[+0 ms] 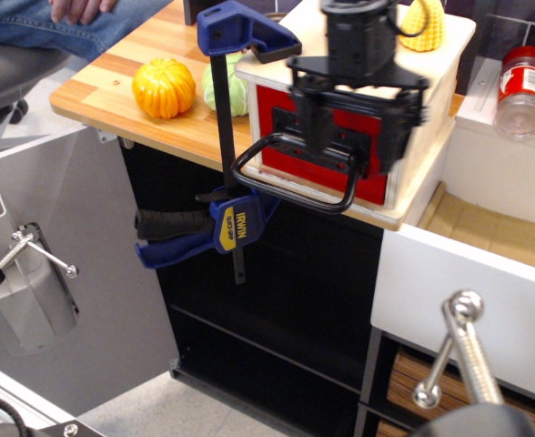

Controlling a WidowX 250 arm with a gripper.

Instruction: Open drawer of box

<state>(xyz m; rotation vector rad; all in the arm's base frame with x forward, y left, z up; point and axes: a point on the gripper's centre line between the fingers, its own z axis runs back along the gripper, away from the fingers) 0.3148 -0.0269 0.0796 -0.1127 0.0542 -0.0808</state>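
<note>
- End effector [354,137] hangs in front of the box [431,68], its two dark fingers [306,123] spread wide and pointing down, gripping nothing; it covers much of the red drawer [281,114] front.
- Drawer sits shut, its red panel flush in the cream box at the near edge of the wooden bench [113,91]; the black loop handle [290,177] juts toward the camera and droops slightly below the fingertips.
- Handle's long bar runs left to right along the drawer front (the fingers stand on roughly that same line), so the bar lies just below and a little nearer the camera than the end effector; my judgement is that the coming move calls for a short drop to bring the fingers around or behind the bar, then a pull straight out from the box.
- Blue clamp [236,223] pins the box to the bench at its left corner.
- Box top carries a yellow corn-like toy [424,23]; whether the drawer holds anything cannot be told while shut.
</note>
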